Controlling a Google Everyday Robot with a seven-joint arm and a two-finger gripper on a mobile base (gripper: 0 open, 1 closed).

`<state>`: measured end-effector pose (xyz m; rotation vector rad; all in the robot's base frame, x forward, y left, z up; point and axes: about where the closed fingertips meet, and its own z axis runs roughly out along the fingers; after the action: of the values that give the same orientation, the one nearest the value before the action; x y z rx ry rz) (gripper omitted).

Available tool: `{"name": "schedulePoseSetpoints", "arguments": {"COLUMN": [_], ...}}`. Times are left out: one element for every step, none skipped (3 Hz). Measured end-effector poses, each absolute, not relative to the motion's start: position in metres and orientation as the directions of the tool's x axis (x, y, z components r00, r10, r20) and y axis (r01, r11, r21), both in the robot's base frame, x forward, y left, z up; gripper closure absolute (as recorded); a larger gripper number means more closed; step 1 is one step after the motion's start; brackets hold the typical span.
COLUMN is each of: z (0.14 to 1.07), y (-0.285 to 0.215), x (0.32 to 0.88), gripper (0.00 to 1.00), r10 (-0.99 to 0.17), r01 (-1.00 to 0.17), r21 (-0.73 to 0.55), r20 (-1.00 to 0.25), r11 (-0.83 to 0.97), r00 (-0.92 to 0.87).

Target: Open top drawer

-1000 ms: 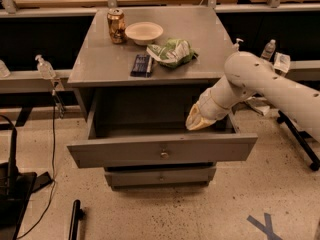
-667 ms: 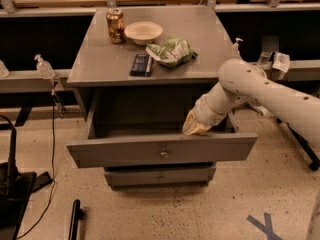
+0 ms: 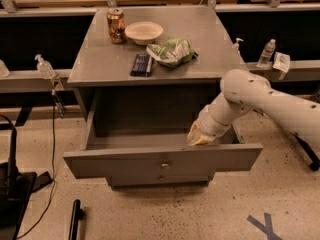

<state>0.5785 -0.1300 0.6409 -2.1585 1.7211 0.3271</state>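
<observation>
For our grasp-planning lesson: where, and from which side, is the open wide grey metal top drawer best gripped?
By the small round brass knob centred on the flat face of the wide grey metal top drawer, from the front: nothing else protrudes. The end effector sits inside its tray, behind the face's right part.

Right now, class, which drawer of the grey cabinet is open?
The top drawer, its wide face pulled forward, tray exposed; the lower drawer is pushed in. The gripper is inside the tray.

White arm (image 3: 265,100) (rounded); yellowish end effector (image 3: 200,136) in drawer (image 3: 115,165).
</observation>
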Motion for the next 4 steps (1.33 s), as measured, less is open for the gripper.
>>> {"name": "schedulePoseSetpoints", "arguments": {"z": [0.646, 0.653, 0.658, 0.662], "y": [-0.148, -0.166, -0.174, -0.178], "x": [0.557, 0.54, 0.529, 0.519], "gripper": [1.0, 1.0, 1.0, 1.0], "r10": [-0.905, -0.916, -0.92, -0.917], "r01": [-0.984, -0.99, -0.992, -0.991], "r21": [-0.111, -0.093, -0.084, -0.075], "r20": [-0.389, -0.378, -0.373, -0.377], "r11": [-0.14, -0.102, -0.095, -0.106], "r00": [0.172, 0.13, 0.12, 0.127]}}
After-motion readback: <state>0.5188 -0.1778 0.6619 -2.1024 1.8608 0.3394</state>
